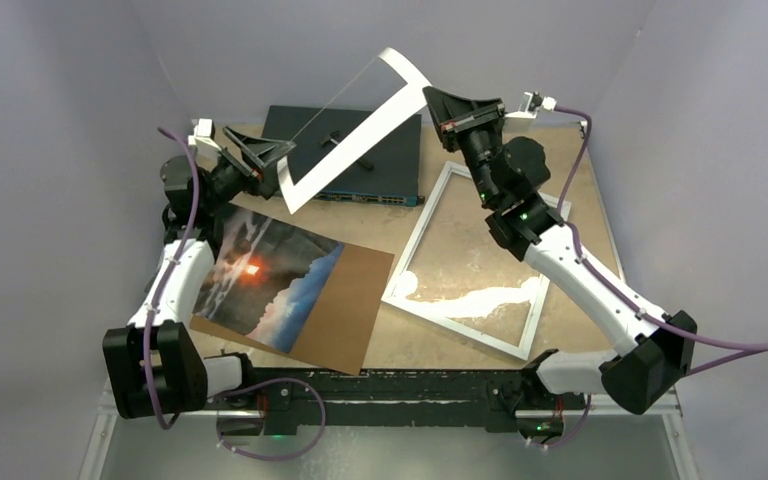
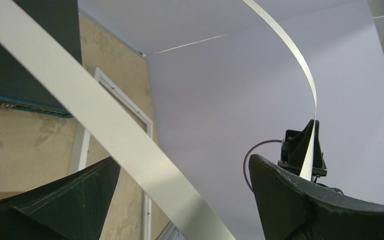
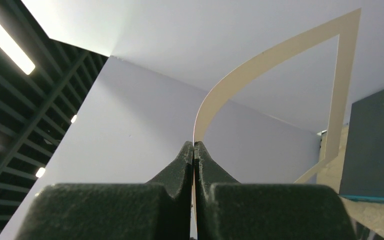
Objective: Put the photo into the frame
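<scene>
Here, the tan table [image 1: 430, 345] carries everything that lies flat. The frame [image 1: 417, 232] rests on it right of centre, turned at an angle, its thin white border around a clear pane. The tabletop shows through the pane, and a white glare sits near its front rail. The right arm reaches over the frame.

Left of centre lies the brown backing board [image 1: 350, 300], also turned, its far right corner just beside the frame's left rail. The photo [image 1: 265, 280] lies face up on the left part of the board, dark clouds with an orange-red glow and a blue band along its right edge. It is apart from the frame, and the board's right part is bare.

The white mat [image 1: 360, 140] hangs in the air above the back of the table, bowed and slanting from upper right down to lower left. Behind and under it sits the dark network switch [image 1: 390, 165], flat against the back of the table.

The right gripper [image 3: 194, 145] is raised, its jaws pressed together on the mat's upper edge. The left gripper [image 2: 182, 165] stands spread wide at the mat's lower left corner. One strip of the mat passes between its fingers [image 2: 70, 200] without being pinched. Whether it touches either finger I cannot tell.
</scene>
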Available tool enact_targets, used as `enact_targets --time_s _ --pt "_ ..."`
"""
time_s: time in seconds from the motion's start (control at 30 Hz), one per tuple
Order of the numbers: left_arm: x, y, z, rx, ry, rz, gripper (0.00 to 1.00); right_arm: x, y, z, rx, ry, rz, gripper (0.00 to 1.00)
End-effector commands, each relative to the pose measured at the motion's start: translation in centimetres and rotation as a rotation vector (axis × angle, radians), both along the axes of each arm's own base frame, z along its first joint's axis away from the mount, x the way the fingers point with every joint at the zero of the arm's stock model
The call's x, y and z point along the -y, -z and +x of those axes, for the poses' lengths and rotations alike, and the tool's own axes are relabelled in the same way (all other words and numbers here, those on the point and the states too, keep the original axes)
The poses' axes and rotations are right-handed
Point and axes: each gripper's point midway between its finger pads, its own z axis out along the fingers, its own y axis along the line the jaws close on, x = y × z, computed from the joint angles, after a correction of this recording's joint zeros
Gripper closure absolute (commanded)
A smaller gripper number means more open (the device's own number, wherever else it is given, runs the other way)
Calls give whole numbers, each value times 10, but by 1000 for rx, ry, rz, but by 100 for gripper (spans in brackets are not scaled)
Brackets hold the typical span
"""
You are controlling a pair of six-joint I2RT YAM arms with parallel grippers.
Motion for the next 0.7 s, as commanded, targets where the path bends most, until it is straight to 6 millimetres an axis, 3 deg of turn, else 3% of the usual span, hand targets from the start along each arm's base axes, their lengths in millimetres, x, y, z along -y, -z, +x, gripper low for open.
enact_targets --time_s 0.0,0.13,0.27,0.47,0.67 --pt "11 -23 1 70 12 -51 0 11 -33 -15 75 6 104 100" --pt "10 -24 2 68 8 -56 0 7 -30 -18 64 -16 103 100" --pt "9 -35 4 92 11 -55 0 1 -10 -26 24 -39 77 100" --pt "5 -39 13 108 25 35 1 23 27 -50 -60 -2 27 100" --pt "3 -39 20 108 28 23 19 44 64 -60 -145 60 -13 100"
